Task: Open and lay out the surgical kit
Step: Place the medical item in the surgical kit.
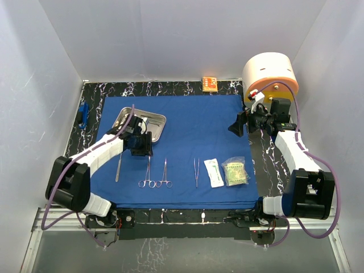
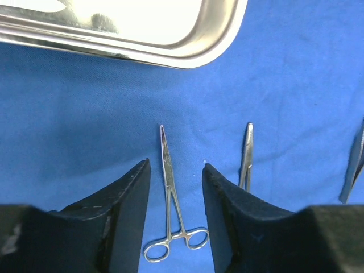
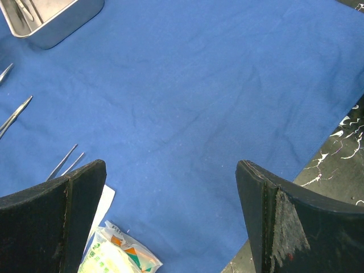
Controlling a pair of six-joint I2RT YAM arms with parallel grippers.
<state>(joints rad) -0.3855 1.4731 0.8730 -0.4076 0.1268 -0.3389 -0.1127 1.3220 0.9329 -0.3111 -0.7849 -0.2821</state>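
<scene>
As seen from the top camera, black white-veined marble-pattern table carried everything. Royal-blue cloth drape lay unfolded and flat, covering most of it, near edge close to the arm bases.

Big cream-and-orange cylinder sat at the far right corner, off the cloth.

Left gripper hung over the cloth's left part, just near-side of the tray. Fingers apart, gripping nothing; in its wrist view one forceps lay on the cloth in the gap, blue showing on both sides of it.

Right gripper hung over the cloth's right edge, jaws spread wide, cloth between them in its wrist view, with the clear packet and part of the white one at the gap's lower left.

Shiny rectangular steel tray sat on the far left of the cloth, partly hidden by the left arm. Contents: couldn't tell.

Instruments lay in a row along the near part of the cloth, each apart from the next. Left to right:
- slim straight metal tool
- first silver ring-handled forceps, rings toward the bases
- second silver ring-handled forceps, just beside it
- thin metal tweezers
- flat white sealed packet
- clear packet with yellow-green contents, just beside the white one

Small orange box sat on the table at the far edge, beyond the cloth.
</scene>
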